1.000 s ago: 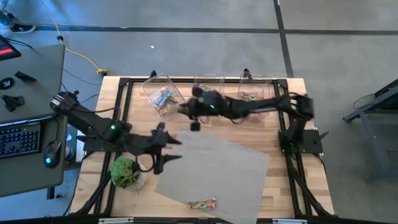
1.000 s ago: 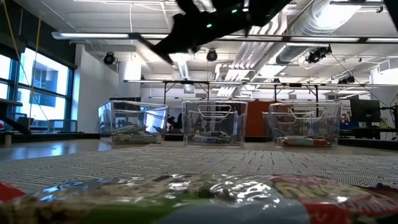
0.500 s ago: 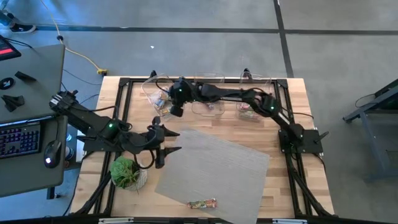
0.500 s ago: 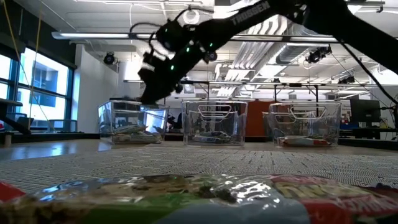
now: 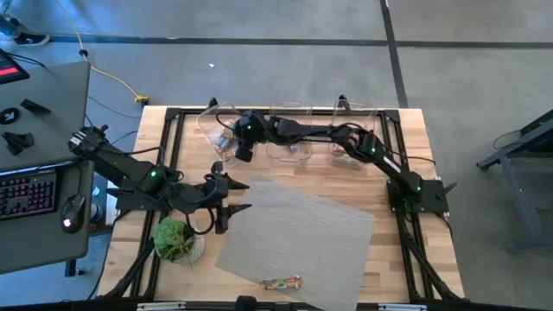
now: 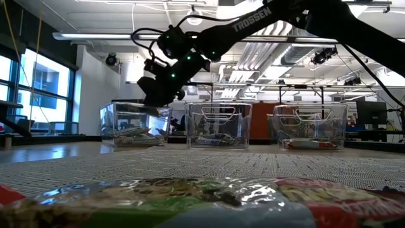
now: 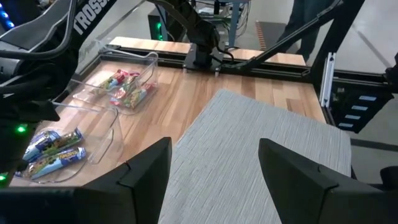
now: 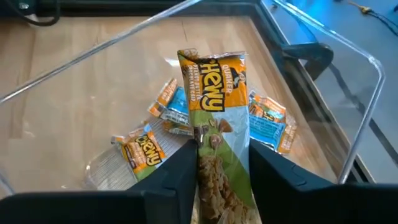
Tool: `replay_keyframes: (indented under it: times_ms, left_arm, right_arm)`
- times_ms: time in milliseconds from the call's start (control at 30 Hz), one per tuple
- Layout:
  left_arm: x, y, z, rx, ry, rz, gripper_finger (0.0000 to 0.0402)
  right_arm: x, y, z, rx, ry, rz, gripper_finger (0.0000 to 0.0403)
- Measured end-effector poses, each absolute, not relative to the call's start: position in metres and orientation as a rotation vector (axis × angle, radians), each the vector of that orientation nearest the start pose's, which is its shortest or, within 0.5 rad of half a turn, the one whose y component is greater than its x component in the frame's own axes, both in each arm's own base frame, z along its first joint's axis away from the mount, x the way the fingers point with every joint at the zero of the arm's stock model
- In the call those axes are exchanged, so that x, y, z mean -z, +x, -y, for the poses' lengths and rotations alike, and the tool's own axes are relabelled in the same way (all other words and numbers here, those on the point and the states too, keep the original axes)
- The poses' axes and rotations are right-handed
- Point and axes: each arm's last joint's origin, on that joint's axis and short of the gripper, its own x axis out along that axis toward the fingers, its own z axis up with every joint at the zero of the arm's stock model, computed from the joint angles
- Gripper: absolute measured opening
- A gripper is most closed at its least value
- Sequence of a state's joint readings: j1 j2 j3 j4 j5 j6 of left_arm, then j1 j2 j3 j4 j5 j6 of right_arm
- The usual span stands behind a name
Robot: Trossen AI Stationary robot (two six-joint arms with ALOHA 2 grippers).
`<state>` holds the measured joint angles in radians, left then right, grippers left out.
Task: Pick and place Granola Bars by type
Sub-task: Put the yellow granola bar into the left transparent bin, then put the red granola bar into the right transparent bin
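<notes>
My right gripper (image 8: 221, 158) reaches across the table's far side and hangs over the left clear bin (image 5: 223, 130), shut on a green and blue granola bar (image 8: 214, 106). Several like bars (image 8: 140, 152) lie on that bin's floor. One red and green bar (image 5: 281, 282) lies flat on the grey mat (image 5: 298, 229) near the table's near edge, and it looms large in the low view (image 6: 202, 199). My left gripper (image 5: 232, 197) is open and waits above the mat's left edge, touching nothing. My right gripper pinches the green and blue granola bar between its two fingers (image 8: 180, 174), on the bar's end nearest the wrist (image 8: 217, 177). It comes slanting down from above, fingers along the bar. The bar is lifted clear, its free end (image 8: 211, 62) pointing into the left bin.
Three clear bins stand in a row along the far edge: left, middle (image 5: 289, 134) and right (image 5: 354, 131), each holding bars. A green leafy plant (image 5: 174, 238) sits near the left edge. The mat's middle is bare.
My right arm has swung toward the table's left, from in front of the middle bin to over the left bin, carrying the bar. In the last half second it has dipped slightly over that bin. My left gripper has shifted a little toward the far edge.
</notes>
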<state>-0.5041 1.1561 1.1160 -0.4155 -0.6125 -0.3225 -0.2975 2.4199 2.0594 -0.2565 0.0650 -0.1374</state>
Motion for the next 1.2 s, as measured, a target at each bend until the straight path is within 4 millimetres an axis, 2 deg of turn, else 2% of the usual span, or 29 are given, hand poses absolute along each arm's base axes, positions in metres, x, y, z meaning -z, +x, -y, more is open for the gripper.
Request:
replay_keyframes:
  times_ms: [233,367,467,533,667,867,1000,1200]
  left_arm:
    - [-0.355,0.221,0.103,-0.172,-0.103,-0.36,0.0233]
    - [-0.355,0.221,0.103,-0.172,-0.104,-0.36,0.0233]
    - [-0.355,0.221,0.103,-0.173,-0.112,-0.359,0.0233]
    - [-0.355,0.221,0.103,-0.178,-0.128,-0.363,0.0233]
    - [-0.355,0.22,0.103,-0.181,-0.14,-0.364,0.0233]
    - [-0.355,0.221,0.103,-0.182,-0.153,-0.361,0.0233]
    - [-0.353,0.222,0.105,-0.138,-0.213,-0.383,0.0233]
    - [-0.341,0.233,0.113,-0.123,-0.297,-0.434,0.0233]
  right_arm:
    - [-0.194,0.524,0.164,0.307,-0.058,-0.614,0.0156]
    - [-0.201,0.527,0.156,0.287,-0.068,-0.598,0.0172]
    - [-0.224,0.528,0.138,0.239,-0.119,-0.631,0.0174]
    - [-0.253,0.522,0.122,0.206,-0.169,-0.664,0.0172]
    - [-0.309,0.5,0.083,0.124,-0.235,-0.737,0.0163]
    - [-0.357,0.456,0.028,0.091,-0.327,-0.856,0.0151]
    - [-0.392,0.418,0.004,0.155,-0.358,-0.894,0.015]
    - [-0.435,0.365,-0.018,0.142,-0.267,-0.87,0.015]
